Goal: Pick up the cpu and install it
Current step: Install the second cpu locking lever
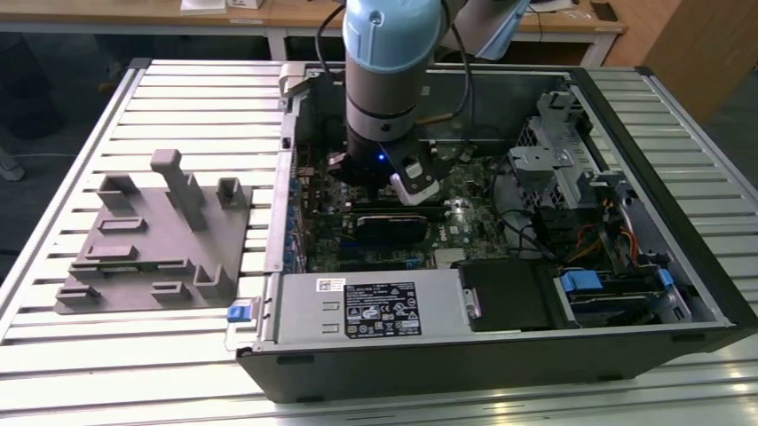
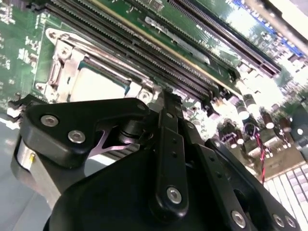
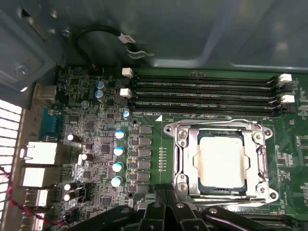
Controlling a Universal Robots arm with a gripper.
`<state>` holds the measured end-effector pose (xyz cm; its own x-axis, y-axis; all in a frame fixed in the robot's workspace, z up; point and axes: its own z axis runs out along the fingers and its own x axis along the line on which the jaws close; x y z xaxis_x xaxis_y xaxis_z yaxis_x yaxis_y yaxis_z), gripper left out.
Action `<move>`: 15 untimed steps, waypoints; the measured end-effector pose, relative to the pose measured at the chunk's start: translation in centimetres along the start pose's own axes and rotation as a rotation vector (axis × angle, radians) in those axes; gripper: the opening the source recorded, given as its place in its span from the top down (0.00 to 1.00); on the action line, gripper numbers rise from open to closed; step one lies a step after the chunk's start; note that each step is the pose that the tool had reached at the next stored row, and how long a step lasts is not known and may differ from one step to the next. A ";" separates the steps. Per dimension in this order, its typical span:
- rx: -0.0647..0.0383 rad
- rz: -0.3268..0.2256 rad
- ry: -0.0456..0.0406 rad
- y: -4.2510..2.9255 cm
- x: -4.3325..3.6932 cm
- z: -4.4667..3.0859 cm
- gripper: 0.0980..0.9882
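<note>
Gripper (image 2: 163, 103): positioned low inside the open computer case (image 1: 663, 98), directly above the motherboard (image 3: 96, 139). In the second wrist view its black linkage arms converge to one narrow point, so the fingers appear drawn together with nothing between them. In the first wrist view the fingertips (image 3: 166, 199) sit just beside the socket frame's edge, apart from the chip.

The cpu (image 3: 222, 162): lying flat in the socket (image 3: 180, 163), silvery-white top facing up, seated inside the metal frame that surrounds it on all four sides. The part is near square, so no clear long axis can be stated; its edges run parallel to the frame and to the memory slots (image 3: 202, 89) just beside the socket. In the second wrist view the cpu (image 2: 98, 84) shows partly, beyond the gripper linkage (frame lever position cannot be determined).

Surroundings: a row of blue-topped capacitors (image 3: 117, 166) stands on the board on the far side of the socket from the chip's centre. In the exterior view the arm (image 1: 385, 80) descends into the case; the grey plastic fixture (image 1: 154, 240) rests on the slatted table (image 1: 71, 160) towards the exterior view's left, well apart from the case. The power supply box (image 1: 367, 306) occupies the case's near edge.
</note>
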<state>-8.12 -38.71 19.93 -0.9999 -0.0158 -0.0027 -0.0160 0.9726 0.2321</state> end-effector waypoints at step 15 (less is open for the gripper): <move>-0.014 0.000 -0.0002 0.96 -0.01 -4.01 0.99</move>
<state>-8.12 -38.71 24.05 -0.9999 -0.0157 -0.0029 -0.0160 0.9692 0.2459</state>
